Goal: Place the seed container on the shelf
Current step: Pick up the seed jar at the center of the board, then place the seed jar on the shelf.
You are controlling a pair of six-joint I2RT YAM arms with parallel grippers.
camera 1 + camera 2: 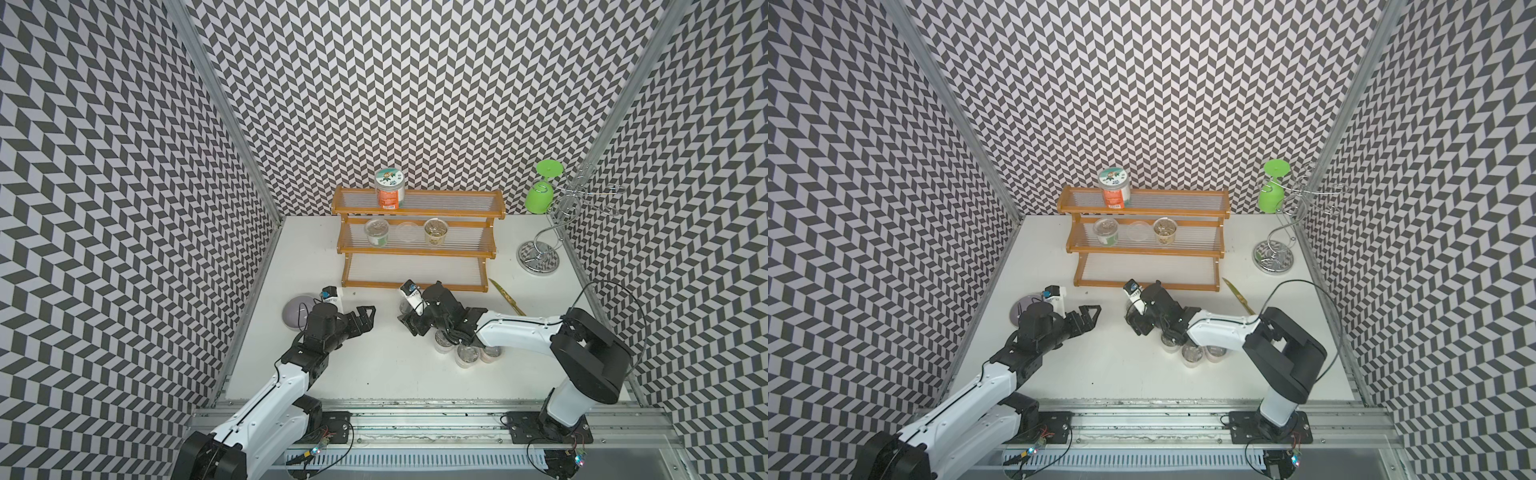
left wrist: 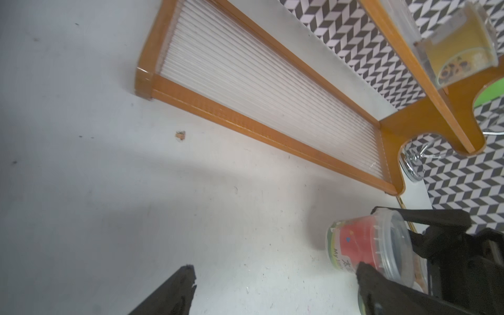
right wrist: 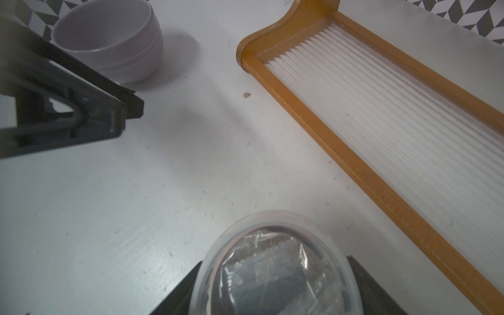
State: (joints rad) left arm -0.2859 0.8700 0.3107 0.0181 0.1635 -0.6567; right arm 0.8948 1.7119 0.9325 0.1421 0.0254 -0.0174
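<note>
One seed container (image 2: 362,245) clamped in right gripper (image 3: 272,283), lifted, before shelf (image 1: 415,286); left gripper (image 1: 368,318) gapes empty.

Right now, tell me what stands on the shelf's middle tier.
On that shelf tier: green-labelled tub, loose clear lid, yellow-labelled tub. Contents too small to tell.

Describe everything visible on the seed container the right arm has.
Small round tub: the seed container is clear plastic with a wider clear lid, a red label with a green band and "MY" lettering. Dark contents show through the lid. The right end effector is shut on it, gripping opposite sides. It is in front of the shelf's bottom tier; it is lifted off the table.
</note>
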